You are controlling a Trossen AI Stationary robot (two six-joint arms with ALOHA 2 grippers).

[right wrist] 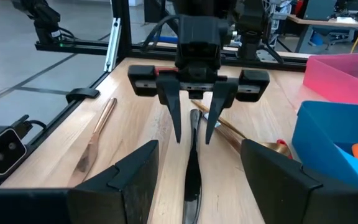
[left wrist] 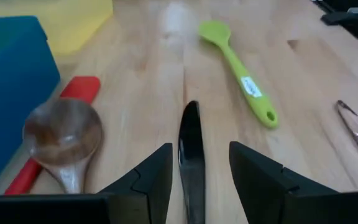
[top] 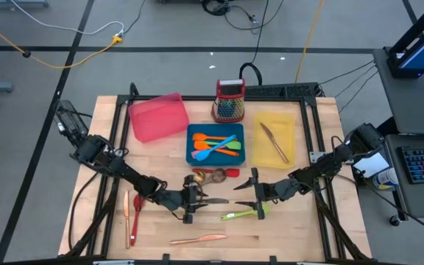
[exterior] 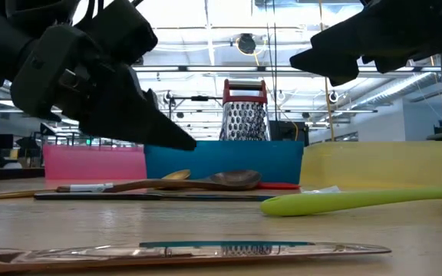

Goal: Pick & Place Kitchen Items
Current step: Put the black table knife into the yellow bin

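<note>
**Black knife pickup, left arm**

Step in hand, by judgement: grasp of the black knife lying flat on the table, lower centre of the high view. Left gripper poised over it, jaws apart to a moderate gap, one finger on each side of the blade, nothing held. The fingertips do not touch the wood.

For a clean grasp:
- Keep the blade centred in the gap, as in the left wrist view.
- Lower until the fingertips reach the table, then close; thin flat stock likely to slip otherwise.
- Avoid the wooden spoon and the red utensil just beside it, left of the wrist frame.
- Lift level before transfer to a tray, probably the yellow tray, which already holds cutlery.

Pose: left arm running from the left edge of the high view toward centre, wrist pitched down. Right gripper facing it from the right, held above the table, jaws part open, empty. Green spatula lying near the right gripper; copper knife lower in the frame.
</note>
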